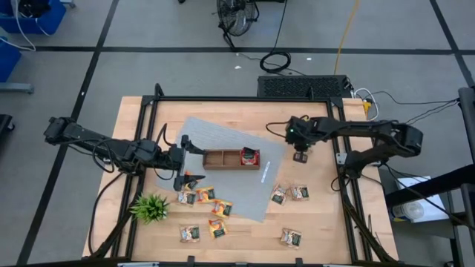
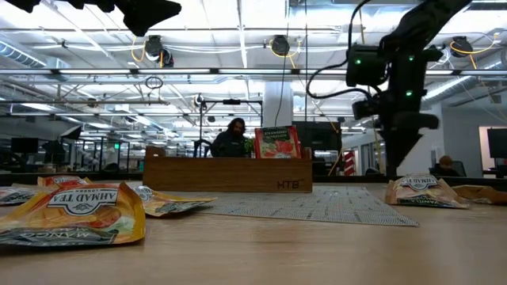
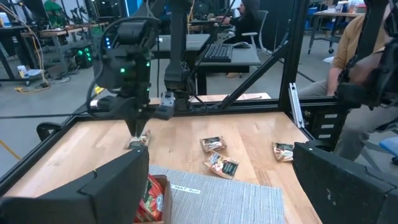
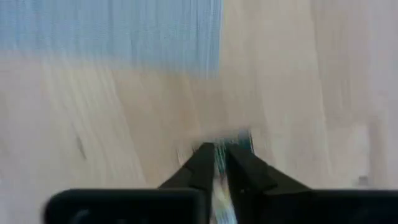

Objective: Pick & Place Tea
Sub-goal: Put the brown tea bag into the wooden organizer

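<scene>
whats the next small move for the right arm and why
Probably open the fingers and lower to the sachet below. The right gripper is empty, its fingers just starting to open above a tea sachet at the bare table, beside the grey mat. That would let the fingers grip it before carrying it to the wooden tray, which already holds red sachets in one end compartment.

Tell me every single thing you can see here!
tea sachets: nine loose, orange, red, pale; spread over table and mat edge
tray sachet: at least one, red; tray's right compartment
another sachet: one, colour unclear; on table under right gripper
tray: one, brown; on mat
mat: one, grey; table's middle
plant: one, green; beside left arm
table: one, pale wood
people: at least two; room behind
left gripper: jaws open, beside tray
right gripper: jaws nearly shut, opening above sachet
</scene>
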`<state>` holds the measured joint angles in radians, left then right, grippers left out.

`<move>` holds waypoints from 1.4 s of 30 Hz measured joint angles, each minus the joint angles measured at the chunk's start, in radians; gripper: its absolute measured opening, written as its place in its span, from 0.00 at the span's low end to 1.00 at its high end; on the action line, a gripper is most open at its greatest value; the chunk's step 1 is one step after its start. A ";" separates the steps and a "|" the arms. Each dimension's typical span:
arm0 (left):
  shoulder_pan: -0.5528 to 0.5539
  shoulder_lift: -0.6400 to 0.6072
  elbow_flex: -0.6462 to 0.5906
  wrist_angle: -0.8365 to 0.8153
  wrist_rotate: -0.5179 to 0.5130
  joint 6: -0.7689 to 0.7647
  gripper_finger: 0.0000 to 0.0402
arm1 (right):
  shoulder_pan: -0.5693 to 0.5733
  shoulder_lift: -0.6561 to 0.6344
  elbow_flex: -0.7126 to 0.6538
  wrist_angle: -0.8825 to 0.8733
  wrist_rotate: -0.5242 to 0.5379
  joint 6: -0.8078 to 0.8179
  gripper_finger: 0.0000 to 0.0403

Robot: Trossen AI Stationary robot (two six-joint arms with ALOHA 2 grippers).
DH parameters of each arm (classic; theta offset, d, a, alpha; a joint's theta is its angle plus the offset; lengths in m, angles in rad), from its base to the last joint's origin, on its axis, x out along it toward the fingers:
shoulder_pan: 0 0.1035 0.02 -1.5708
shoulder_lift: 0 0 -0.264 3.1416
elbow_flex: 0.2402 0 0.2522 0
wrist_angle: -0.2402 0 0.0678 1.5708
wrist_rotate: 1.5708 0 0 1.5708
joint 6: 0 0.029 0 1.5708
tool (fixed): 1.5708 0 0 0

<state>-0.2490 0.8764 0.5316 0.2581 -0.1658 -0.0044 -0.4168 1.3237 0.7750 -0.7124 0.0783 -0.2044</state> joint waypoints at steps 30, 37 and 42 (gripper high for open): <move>0.000 0.000 0.000 0.000 0.000 0.000 0.97 | -0.176 0.301 0.016 -0.155 -0.051 -0.049 0.38; 0.000 0.000 0.000 0.000 0.000 0.000 0.97 | -0.163 0.287 0.016 -0.135 -0.051 -0.039 0.05; 0.000 0.000 0.000 0.000 0.000 -0.005 0.97 | -0.118 0.195 0.030 -0.141 -0.001 0.029 0.05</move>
<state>-0.2493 0.8768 0.5316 0.2585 -0.1654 -0.0090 -0.5343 1.5188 0.8045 -0.8537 0.0774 -0.1753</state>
